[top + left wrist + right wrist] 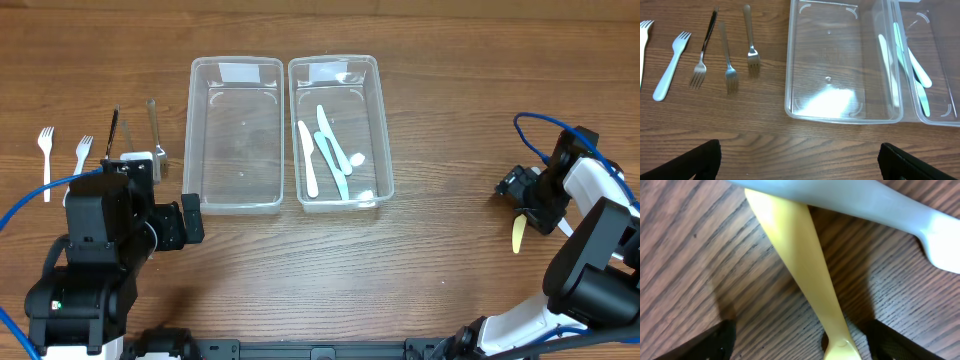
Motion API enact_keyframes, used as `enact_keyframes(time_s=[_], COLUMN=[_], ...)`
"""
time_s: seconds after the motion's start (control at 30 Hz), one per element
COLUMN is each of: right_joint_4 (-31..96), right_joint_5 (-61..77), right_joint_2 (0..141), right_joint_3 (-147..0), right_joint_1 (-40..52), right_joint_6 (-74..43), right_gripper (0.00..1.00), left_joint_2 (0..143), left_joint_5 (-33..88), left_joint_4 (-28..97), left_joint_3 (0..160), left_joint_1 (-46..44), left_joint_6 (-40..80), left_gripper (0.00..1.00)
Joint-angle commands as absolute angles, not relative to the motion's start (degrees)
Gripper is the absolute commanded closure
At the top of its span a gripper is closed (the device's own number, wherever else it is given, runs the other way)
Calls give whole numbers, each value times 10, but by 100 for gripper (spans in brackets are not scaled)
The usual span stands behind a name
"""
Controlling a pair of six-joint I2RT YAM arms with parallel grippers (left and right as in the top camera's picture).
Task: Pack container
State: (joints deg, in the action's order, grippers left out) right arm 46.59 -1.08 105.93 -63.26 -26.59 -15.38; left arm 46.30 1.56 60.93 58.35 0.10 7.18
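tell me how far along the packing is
Done: a few pale plastic utensils lie in the right container. In hand: the right pincer is open, low over a yellow utensil crossed by a white utensil on the table, not gripped. Still to do: the left container is empty, five forks lie beside it, and the left pincer is open, holding nothing.

Wooden table (420, 270) bears two clear containers (236, 207) side by side — forks (84, 152) at left, a yellow utensil (517, 237) at right.
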Motion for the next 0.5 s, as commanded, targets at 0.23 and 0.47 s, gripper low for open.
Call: enact_keyframes(time_s=[0.23, 0.47], right_joint_4=[441, 424], right_joint_5=[-3, -3], right_joint_2=[1065, 1065], right_joint_3=[-630, -630], right_joint_1=[-267, -267], right_joint_6=[-150, -150], right_gripper=[46, 55], left_joint_2=[461, 461], left_joint_5=[26, 26], left_joint_4=[610, 613], left_joint_3=[596, 596], left_joint_1=[4, 4], left_joint_6=[79, 79], left_gripper=[0, 0])
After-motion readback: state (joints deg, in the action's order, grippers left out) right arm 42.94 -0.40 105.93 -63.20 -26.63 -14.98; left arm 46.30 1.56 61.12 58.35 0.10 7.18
